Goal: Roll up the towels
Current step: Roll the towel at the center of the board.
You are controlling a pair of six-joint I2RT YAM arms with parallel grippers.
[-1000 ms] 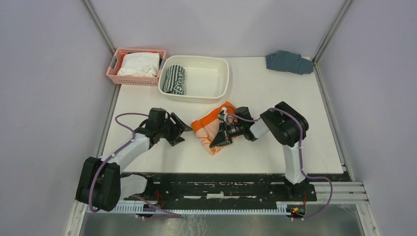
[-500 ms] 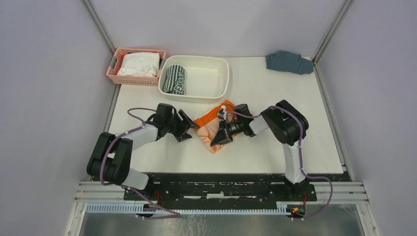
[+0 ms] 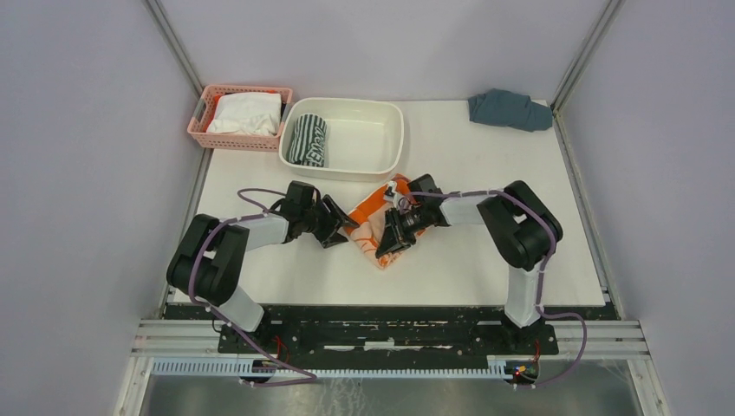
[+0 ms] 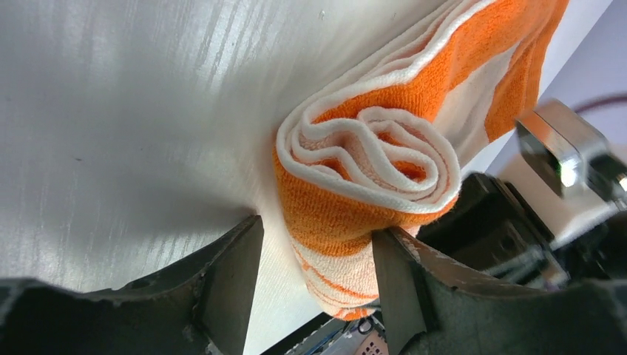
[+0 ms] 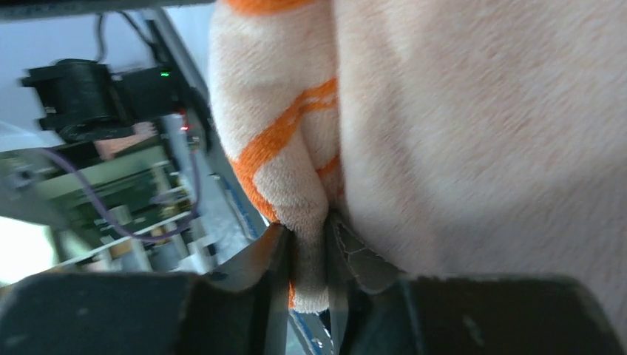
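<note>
- in the right wrist view, a thin fold of the orange towel (image 5: 444, 111) is pinched between the nearly closed jaws of the right gripper (image 5: 307, 248), low in the frame; the hem is probably clamped so that the roll is kept from springing open
- in the left wrist view, the left gripper (image 4: 314, 274) is spread wide at the bottom of the frame, with the spiral end of the roll between its fingers; the right-hand finger is against the cloth, the left-hand one is apart from it, so nothing is gripped
- the straddling pose is judged to be a guard or a set-up for tucking the loose end
- from above, the orange towel (image 3: 364, 217) is seen at the centre of the table (image 3: 485, 260), between the two grippers, only partly rolled
- the striped towel (image 3: 308, 140) lies rolled at the left end of the white tub (image 3: 400, 130), upper centre, so that one looks finished
- the pink basket (image 3: 199, 121) with the white cloth (image 3: 247, 113) sits upper left, and the blue-grey cloth (image 3: 510, 108) upper right, well apart from the work
</note>
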